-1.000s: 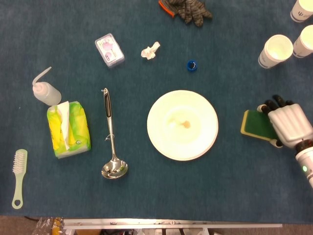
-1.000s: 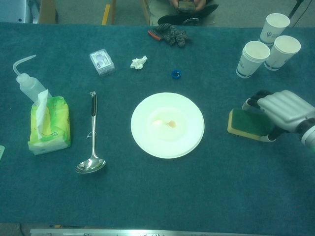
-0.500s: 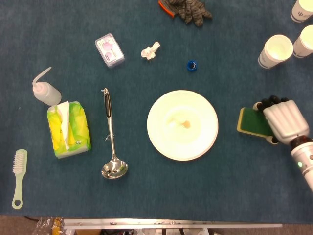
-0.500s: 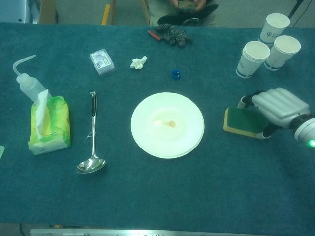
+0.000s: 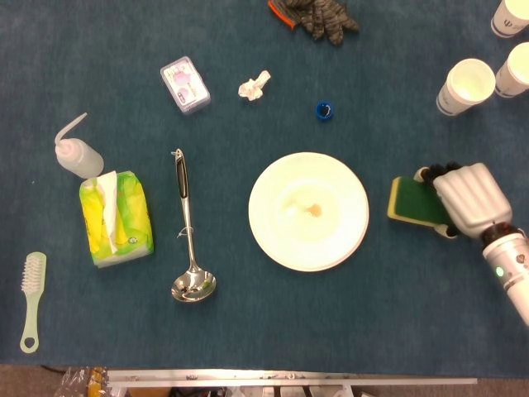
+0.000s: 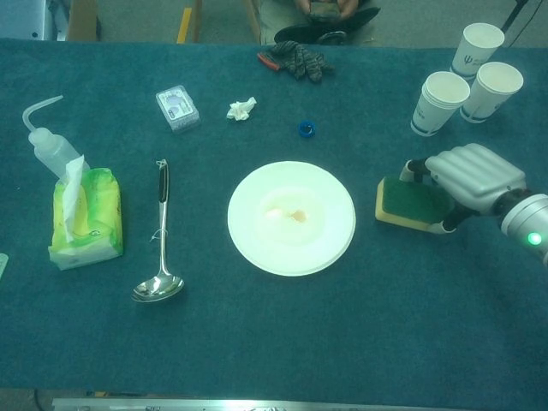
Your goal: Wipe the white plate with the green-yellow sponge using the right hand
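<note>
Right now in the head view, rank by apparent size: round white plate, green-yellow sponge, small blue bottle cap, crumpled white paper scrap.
1. round white plate
2. green-yellow sponge, partly hidden under the right hand
3. crumpled white paper scrap
4. small blue bottle cap

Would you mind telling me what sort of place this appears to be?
Probably a lab set up for robot tabletop trials, not a kitchen: a cloth-covered table strewn with unrelated props such as a wash bottle and ladle, and a seated person behind it.
</note>
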{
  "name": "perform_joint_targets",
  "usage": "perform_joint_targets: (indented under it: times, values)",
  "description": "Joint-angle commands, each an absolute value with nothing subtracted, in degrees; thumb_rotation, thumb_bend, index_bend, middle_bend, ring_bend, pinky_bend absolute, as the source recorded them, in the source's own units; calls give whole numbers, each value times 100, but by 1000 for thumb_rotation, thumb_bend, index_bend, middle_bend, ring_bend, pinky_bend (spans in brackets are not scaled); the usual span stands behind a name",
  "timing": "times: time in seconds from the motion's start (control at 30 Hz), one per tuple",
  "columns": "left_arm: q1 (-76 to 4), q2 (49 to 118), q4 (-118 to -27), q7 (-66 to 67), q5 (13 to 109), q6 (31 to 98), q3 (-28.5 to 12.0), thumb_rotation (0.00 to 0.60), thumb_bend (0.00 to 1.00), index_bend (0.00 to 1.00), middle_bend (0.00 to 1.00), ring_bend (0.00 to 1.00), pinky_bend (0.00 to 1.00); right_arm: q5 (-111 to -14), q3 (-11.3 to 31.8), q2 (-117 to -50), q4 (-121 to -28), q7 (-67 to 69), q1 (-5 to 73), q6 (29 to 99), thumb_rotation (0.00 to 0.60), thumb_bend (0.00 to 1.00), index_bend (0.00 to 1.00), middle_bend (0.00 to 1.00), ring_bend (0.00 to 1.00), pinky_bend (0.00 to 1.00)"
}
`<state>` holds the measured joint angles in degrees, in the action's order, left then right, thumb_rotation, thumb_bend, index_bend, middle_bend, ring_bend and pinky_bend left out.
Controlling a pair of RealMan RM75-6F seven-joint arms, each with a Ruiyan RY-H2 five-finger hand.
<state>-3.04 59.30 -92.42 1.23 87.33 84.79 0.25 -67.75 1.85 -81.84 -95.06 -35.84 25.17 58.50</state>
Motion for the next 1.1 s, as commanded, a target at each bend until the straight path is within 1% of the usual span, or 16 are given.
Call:
perform_joint_targets:
  times: [0.03, 0.3, 0.43, 0.6, 0.77, 1.1]
  values:
    - [-303, 5921, -9260, 132, 8749, 8492, 26, 600, 488, 329, 275, 200, 127, -6716, 305, -8053, -9739, -3449, 2668, 5704, 600, 132, 415, 405, 404, 616]
    - [-262, 5872, -9348, 175, 8826, 8603, 39, 600, 488, 329, 275, 200, 127, -6120, 624, -7790, -10350, -3437, 3304, 5020, 600, 132, 415, 405, 404, 616]
    - [-222, 5846, -9381, 180, 8855, 8672, 53, 600, 488, 329, 275, 200, 127, -5741, 659, -7742, -10506, -3682, 3624, 4854, 600, 132, 414, 405, 404, 616]
    - [-176, 5829, -9402, 180, 8864, 8734, 61, 600, 488, 329, 275, 200, 127, -5447, 624, -7779, -10606, -3855, 3886, 4888, 600, 133, 415, 405, 404, 615]
    - [-173, 5826, -9411, 184, 8898, 8753, 63, 600, 488, 329, 275, 200, 127, -5395, 565, -7927, -10545, -3858, 4039, 4964, 600, 143, 415, 405, 404, 616]
    - [-155, 5815, -9414, 152, 8931, 8795, 59, 600, 488, 329, 275, 200, 127, -5260, 489, -8540, -10192, -4011, 4466, 5006, 600, 143, 415, 405, 398, 616]
